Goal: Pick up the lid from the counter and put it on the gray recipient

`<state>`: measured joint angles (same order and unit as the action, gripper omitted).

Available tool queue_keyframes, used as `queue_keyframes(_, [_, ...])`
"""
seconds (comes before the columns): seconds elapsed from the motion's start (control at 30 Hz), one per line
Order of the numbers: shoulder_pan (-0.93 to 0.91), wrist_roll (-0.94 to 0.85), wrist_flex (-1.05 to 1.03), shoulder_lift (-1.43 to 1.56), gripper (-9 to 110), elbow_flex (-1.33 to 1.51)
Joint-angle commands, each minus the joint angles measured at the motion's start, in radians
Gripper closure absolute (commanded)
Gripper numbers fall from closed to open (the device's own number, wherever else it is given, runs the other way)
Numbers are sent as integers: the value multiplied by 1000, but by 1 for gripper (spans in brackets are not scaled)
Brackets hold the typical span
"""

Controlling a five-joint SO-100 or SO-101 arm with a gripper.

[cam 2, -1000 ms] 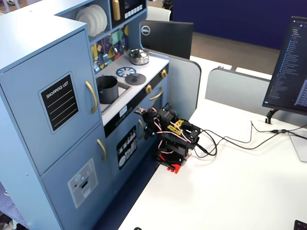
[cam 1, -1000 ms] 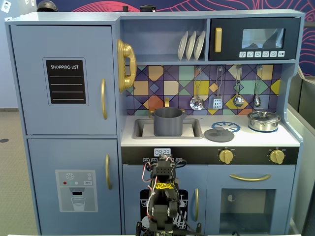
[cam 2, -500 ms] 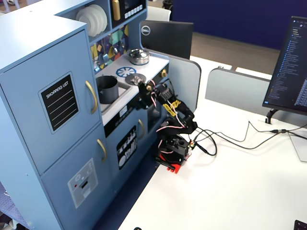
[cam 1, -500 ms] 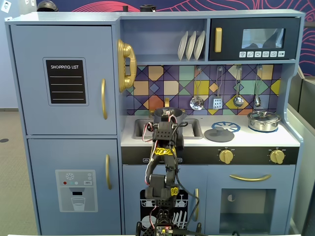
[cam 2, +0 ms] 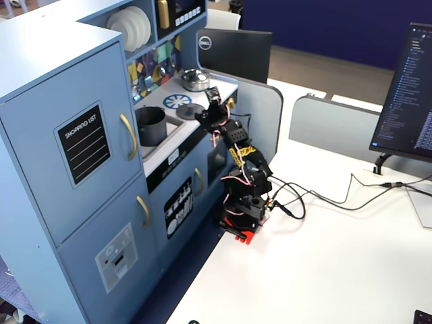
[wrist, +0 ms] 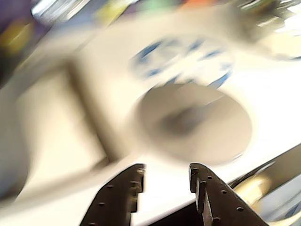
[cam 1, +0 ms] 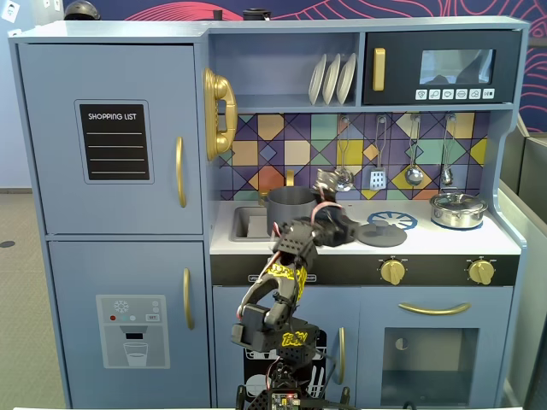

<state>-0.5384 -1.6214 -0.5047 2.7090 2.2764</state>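
The dark gray lid (cam 1: 381,234) lies flat on the pale counter (cam 1: 444,243), just in front of the blue printed burner (cam 1: 393,219). In the blurred wrist view the lid (wrist: 197,123) is straight ahead of my gripper (wrist: 165,173), whose dark fingers (wrist: 133,178) stand apart with nothing between them. From the front, my gripper (cam 1: 340,231) hovers over the counter between the lid and the gray recipient (cam 1: 289,205), which sits in the sink recess (cam 1: 248,224), partly behind the arm. From the side, my gripper (cam 2: 204,112) is near the lid.
A shiny silver pot (cam 1: 458,210) with its own lid stands at the counter's right end. Utensils (cam 1: 378,152) hang on the tiled back wall, and gold knobs (cam 1: 392,272) line the front panel. The arm's base (cam 2: 241,214) sits on a white desk with cables (cam 2: 324,197).
The arm has risen from its folded pose below the counter edge and swung right, bringing the open gripper above the counter near the lid. Lid and pots have not moved.
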Motion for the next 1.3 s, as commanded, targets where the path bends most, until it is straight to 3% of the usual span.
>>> queue_keyframes(0.0, [-32, 63, 284, 20, 93, 110])
queue_keyframes(0.1, [-51, 127, 503, -25, 77, 206])
queue_keyframes(0.33, [-83, 144, 676, -195, 59, 169])
queue_keyframes(1.27, [-61, 46, 896, -859, 65, -190])
